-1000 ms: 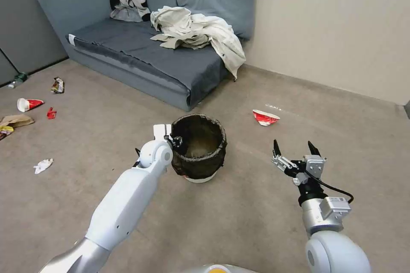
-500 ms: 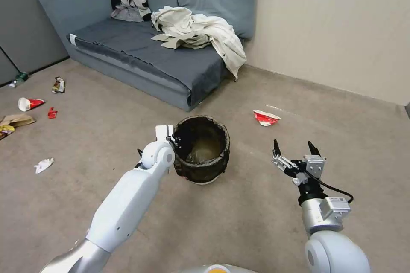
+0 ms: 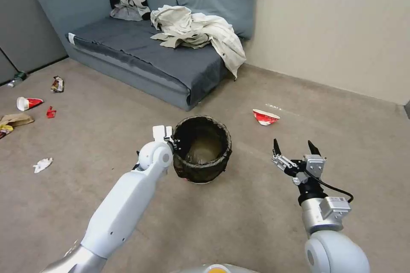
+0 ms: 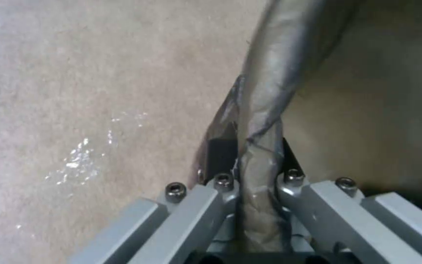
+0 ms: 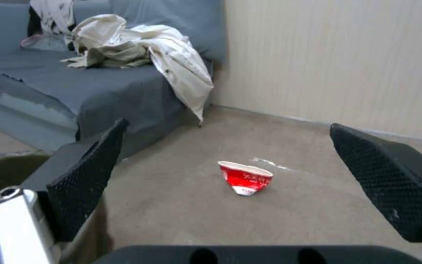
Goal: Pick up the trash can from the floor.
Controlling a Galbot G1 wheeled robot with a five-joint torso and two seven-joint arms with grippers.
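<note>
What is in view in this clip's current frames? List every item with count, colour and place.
trash can: 1, white with dark bag liner, on the floor mid-room, tilted
floor: 1, beige-grey carpet
sofa: 1, grey-blue, against the far wall
clothes: 2 heaps, cream and grey, on the sofa
crushed paper cups: 2, red and white, one right of the trash can, one far left
scattered litter: several bits, mixed colours, left floor
left gripper: 1, grey, clamped on the trash can's rim
right gripper: 1, black-tipped, open, held above the floor right of the trash can
</note>
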